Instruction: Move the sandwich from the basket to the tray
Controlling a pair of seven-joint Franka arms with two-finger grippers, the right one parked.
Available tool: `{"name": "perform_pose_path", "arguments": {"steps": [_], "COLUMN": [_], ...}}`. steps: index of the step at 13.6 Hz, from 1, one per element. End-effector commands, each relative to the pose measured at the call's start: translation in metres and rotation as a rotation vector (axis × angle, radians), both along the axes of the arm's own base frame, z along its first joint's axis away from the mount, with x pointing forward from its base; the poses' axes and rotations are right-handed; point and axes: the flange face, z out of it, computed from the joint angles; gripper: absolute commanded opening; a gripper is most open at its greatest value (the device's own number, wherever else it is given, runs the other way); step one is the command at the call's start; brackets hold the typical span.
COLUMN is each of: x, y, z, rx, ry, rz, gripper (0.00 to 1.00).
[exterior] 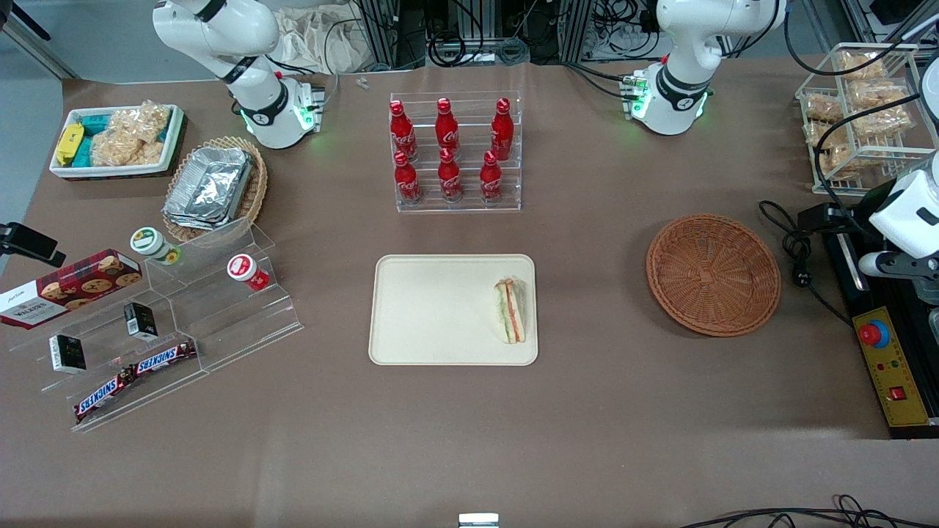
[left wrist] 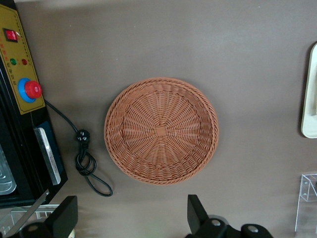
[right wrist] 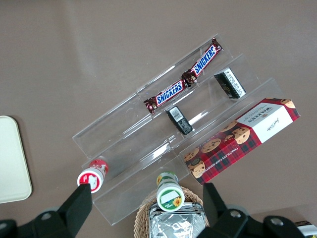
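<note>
I see the sandwich lying in the tray at mid-frame; my gripper hovers over the bare basket, jaws apart, holding nothing.

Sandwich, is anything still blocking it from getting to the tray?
Nothing does. The sandwich already lies on the tray, near the edge closest to the empty basket. The open gripper hangs above the basket, holding nothing.

tray running off the wrist picture's edge, only a rim strip showing | gripper fingers apart, bodies running out of frame, hanging above basket | front view: arm at 3 o'clock hiding gripper | control box showing only partly
</note>
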Motion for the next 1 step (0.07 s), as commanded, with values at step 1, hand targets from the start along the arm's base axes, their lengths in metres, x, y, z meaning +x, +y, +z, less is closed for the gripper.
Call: {"name": "perform_pose_path", "arguments": {"steps": [1], "x": [-0.0001], "y": [-0.0057], "z": [0.0079], "rx": [-0.010], "ry": [0.005], "rz": [-0.023], "gripper": [1.00]}}
